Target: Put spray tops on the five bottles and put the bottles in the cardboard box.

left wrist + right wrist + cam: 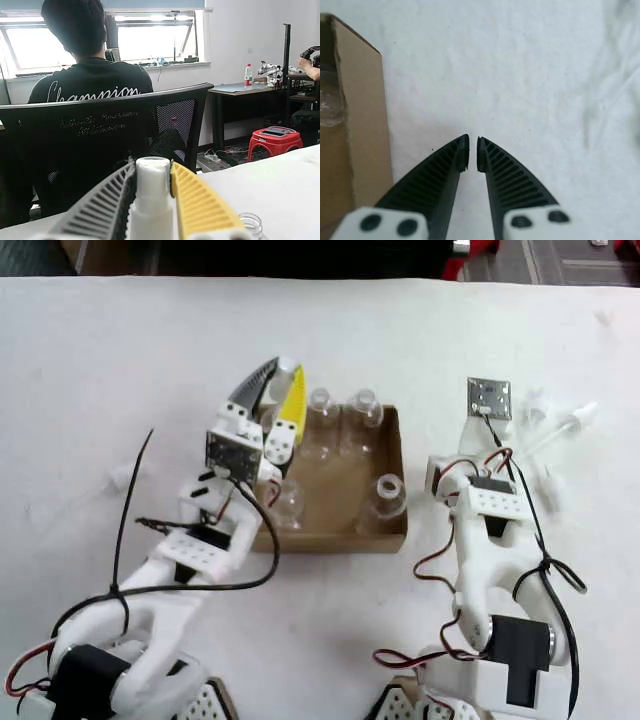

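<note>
My left gripper (285, 372), one finger grey and one yellow, is shut on a spray top at the far left corner of the cardboard box (392, 530). In the left wrist view that spray top shows as a white cylinder between the fingers (200, 205) of the left gripper (152, 170). Several clear bottles stand in the box, among them one (385, 496) at its near right corner. My right gripper (472, 151) hangs shut over bare table beside the box wall (365, 125). Spray tops (562, 426) lie right of the right arm.
A black cable (125, 530) loops off the left arm over the table's left side. In the left wrist view a black chair (100, 130) and a seated person stand beyond the table's far edge. White cloth covers the table (150, 350).
</note>
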### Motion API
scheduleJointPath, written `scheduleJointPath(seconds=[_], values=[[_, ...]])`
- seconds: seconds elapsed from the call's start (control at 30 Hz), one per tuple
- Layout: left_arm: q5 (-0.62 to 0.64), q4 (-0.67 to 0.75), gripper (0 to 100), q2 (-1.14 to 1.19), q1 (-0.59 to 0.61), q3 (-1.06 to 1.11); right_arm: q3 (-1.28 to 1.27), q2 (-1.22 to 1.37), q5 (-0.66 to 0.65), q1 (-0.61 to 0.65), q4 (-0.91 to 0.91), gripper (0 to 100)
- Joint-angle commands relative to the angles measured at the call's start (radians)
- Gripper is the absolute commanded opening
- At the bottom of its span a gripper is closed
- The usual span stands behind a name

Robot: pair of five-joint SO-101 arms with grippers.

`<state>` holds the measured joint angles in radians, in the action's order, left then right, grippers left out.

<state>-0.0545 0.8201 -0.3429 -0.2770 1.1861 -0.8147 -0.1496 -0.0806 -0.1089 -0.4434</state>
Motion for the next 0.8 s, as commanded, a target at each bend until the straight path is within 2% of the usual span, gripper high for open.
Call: scheduleJointPath(seconds=[0.0, 0.2, 0.43, 0.6, 0.77], values=[[0.017, 0.020, 2, -0.010, 0.028, -0.009, 0.003, -0.010, -0.014, 0.005, 0.016, 2.1], [0.017, 0.023, 2, 0.008, 0.027, -0.020, 0.003, -0.010, -0.014, 0.005, 0.016, 2.1], [0.015, 0.040, 2, 0.173, 0.044, -0.107, 0.003, -0.010, -0.014, 0.005, 0.015, 2.1], [0.017, 0.123, 2, 0.177, 0.050, -0.075, 0.003, -0.010, -0.014, 0.005, 0.016, 2.1], [0.017, 0.120, 2, 0.182, 0.044, -0.066, 0.003, -0.010, -0.014, 0.005, 0.016, 2.1]])
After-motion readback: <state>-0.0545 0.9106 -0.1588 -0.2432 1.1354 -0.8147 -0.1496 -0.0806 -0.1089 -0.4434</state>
